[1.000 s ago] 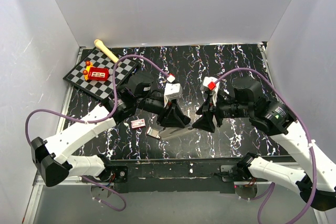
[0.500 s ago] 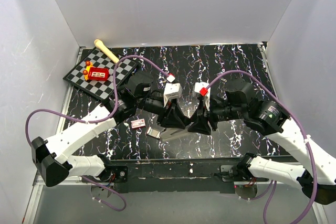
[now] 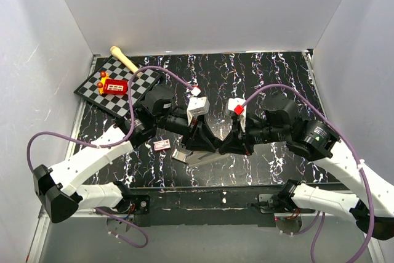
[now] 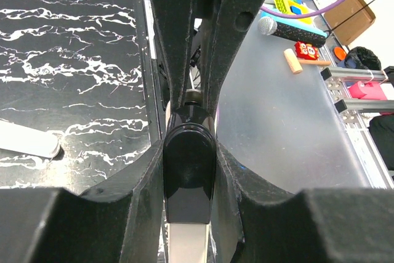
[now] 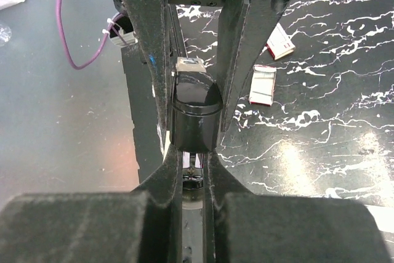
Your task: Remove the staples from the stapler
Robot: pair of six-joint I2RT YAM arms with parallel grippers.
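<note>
The stapler lies low between my two grippers, a grey-silver body with a glossy black end. My left gripper is shut on it; in the left wrist view my left gripper clamps the black end of the stapler on both sides. My right gripper meets it from the opposite side. In the right wrist view my right gripper is shut on a narrow metal part just behind the stapler's black cap. The staples are hidden.
A small red-and-white box lies on the marbled black table just left of the grippers. A checkerboard with a red toy and a wooden stick sits at the back left. White walls enclose the table.
My right gripper has moved left up to the stapler and closed on its end. My left gripper has kept its grip and place.
</note>
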